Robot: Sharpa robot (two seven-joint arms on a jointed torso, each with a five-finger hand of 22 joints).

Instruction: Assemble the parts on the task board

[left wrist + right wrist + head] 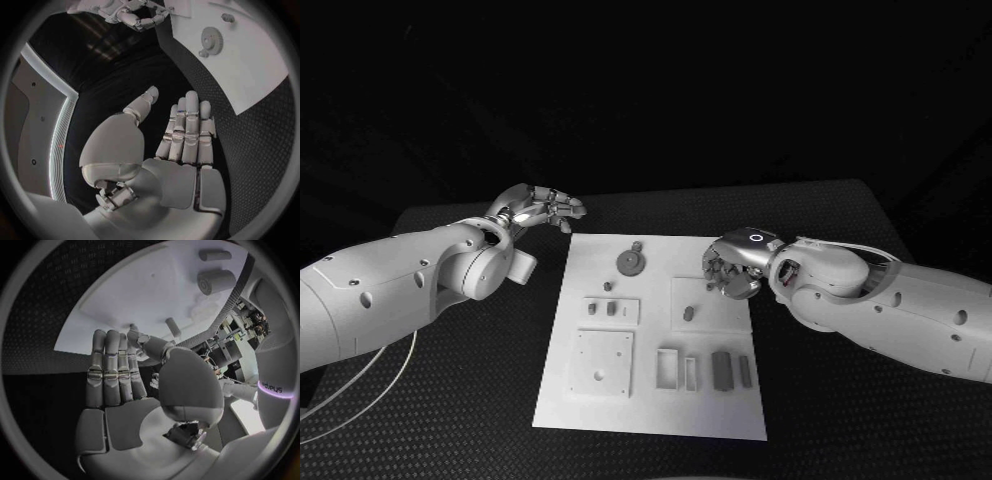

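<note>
- Task board [711, 405]: white plate lying flat on the black counter [444, 400], in the middle, between the two arms.
- Near end of the board: a square plate part [602, 363] with small holes lies flat at the left; beside it to the right stand a pale frame-shaped part [671, 367], then a darker block [721, 367] and a narrow dark bar [746, 371], all side by side, apart from each other.
- Mid board: a smaller square plate [612, 310] carrying two small dark pieces; a little peg [607, 286] just beyond it. To the right, a short cylinder [688, 313] lies alone on a thin pale square plate.
- Right hand [730, 270]: over the right edge of the board, mid-to-far portion. Fingers curled and held close together, thumb tip brought in to the fingertips, nothing between them; palm empty in the right wrist view [134, 390]. Touches no part that I can see.
- Far end of board: a round gear [632, 262] lies flat with a small piece [638, 245] just beyond it; the gear [212, 40] also shows in the left wrist view, on the board [250, 75].
- Left hand [548, 208]: farthest, off the board's far-left corner, above the counter. Fingers straight and side by side, thumb apart, holding nothing; left wrist view confirms an empty palm [175, 150].
</note>
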